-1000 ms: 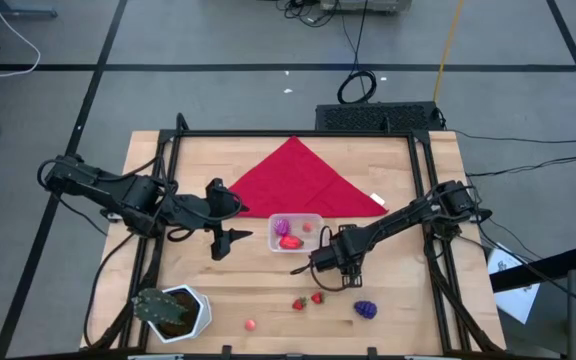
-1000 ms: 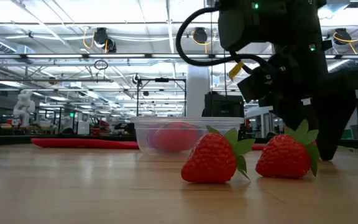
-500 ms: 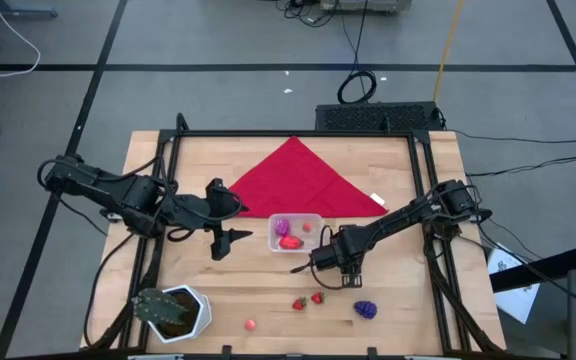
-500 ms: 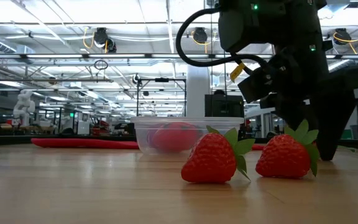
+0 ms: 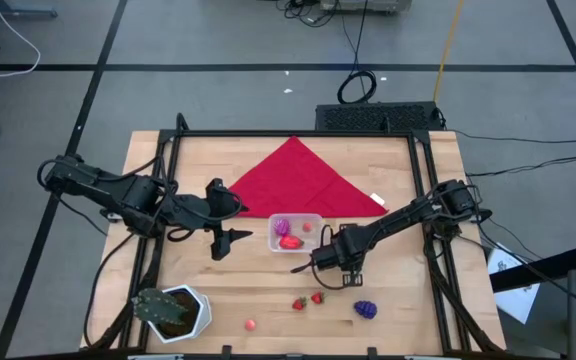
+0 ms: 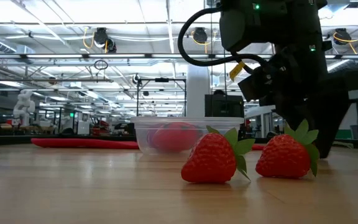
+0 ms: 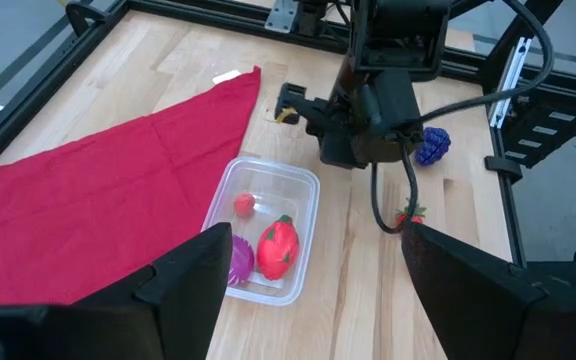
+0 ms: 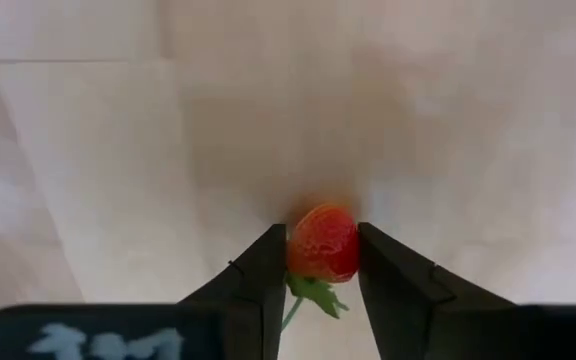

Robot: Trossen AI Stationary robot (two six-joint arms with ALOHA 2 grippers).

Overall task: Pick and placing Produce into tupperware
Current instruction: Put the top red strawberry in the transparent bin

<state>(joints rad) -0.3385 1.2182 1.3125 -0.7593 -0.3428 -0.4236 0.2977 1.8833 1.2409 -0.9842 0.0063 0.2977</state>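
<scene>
The clear tupperware [image 5: 296, 232] stands mid-table and holds a purple grape bunch [image 7: 238, 258], a strawberry [image 7: 276, 246] and a small red ball [image 7: 244, 205]. Just right of it and nearer, my right gripper [image 5: 332, 266] points down at the table, shut on a small red strawberry [image 8: 323, 243]. The gripper hides this strawberry in the high view. Two more strawberries [image 5: 298, 303] [image 5: 317, 297], a grape bunch [image 5: 365, 309] and a red ball [image 5: 251, 324] lie on the wood near the front edge. My left gripper [image 5: 230, 237] hovers open left of the tub. My right gripper pinches the strawberry's two sides [image 8: 298, 250] between its two fingers [image 8: 268, 275]. The fingers come from above, pointing down. The strawberry lies on the table, with its green leaves [image 8: 313, 290] trailing back between the fingers.
A red triangular cloth [image 5: 303, 180] lies flat at the table's far middle, close behind the tub. A green plant in a white pot [image 5: 173, 310] stands at the near left corner. Black frame rails [image 5: 430, 200] run along the table's sides. Bare wood lies between pot and tub.
My right gripper has stayed in place while its fingers have drawn closer together. The two loose strawberries in front of it have not moved.
</scene>
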